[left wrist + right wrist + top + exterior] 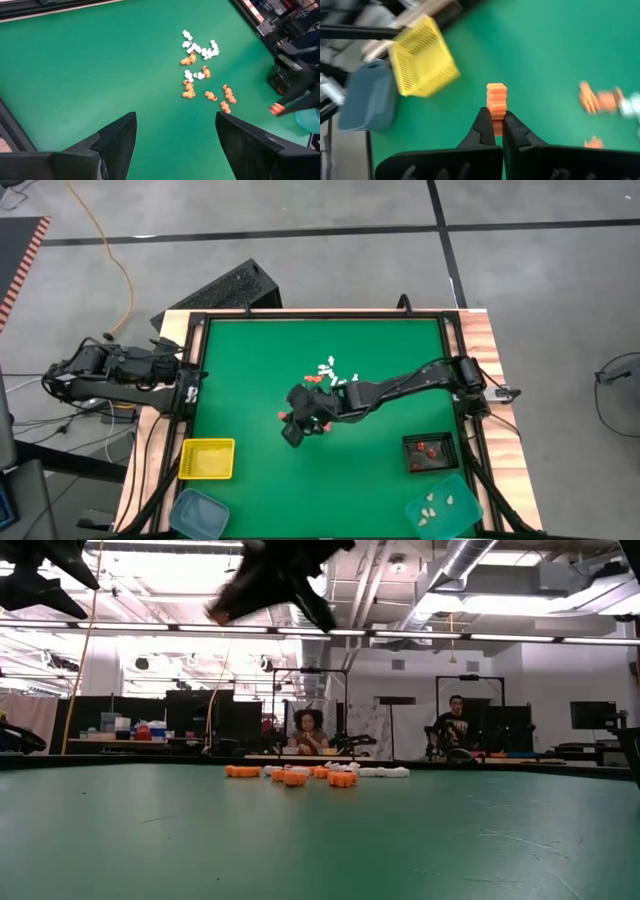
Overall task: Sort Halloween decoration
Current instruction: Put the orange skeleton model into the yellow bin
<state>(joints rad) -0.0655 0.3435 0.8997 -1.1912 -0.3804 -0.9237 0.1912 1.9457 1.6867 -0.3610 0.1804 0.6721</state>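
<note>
A loose heap of Halloween decoration trinkets point(331, 372), orange and white, lies on the green mat near its middle; the left wrist view point(202, 75) and the low view point(318, 774) show it too. My right gripper point(495, 120) hangs above the mat on the near-left side of the heap point(288, 420), shut on one orange trinket point(496, 97). My left gripper point(175, 132) stands open by the table's left edge point(190, 385), holding nothing. My right gripper pinches the orange trinket by its near end point(496, 114), between the very tips of its two fingers. The rest of the trinket sticks out past the fingertips point(482, 122). The fingers slant down toward the table's near left. The trinket is lifted clear of the mat.
A yellow tray point(207, 459) and a teal tray point(197, 513) stand at the near left. At the near right, a black tray point(445, 442) holds red trinkets and a teal tray point(465, 515) holds white ones. People sit in the room beyond the table.
</note>
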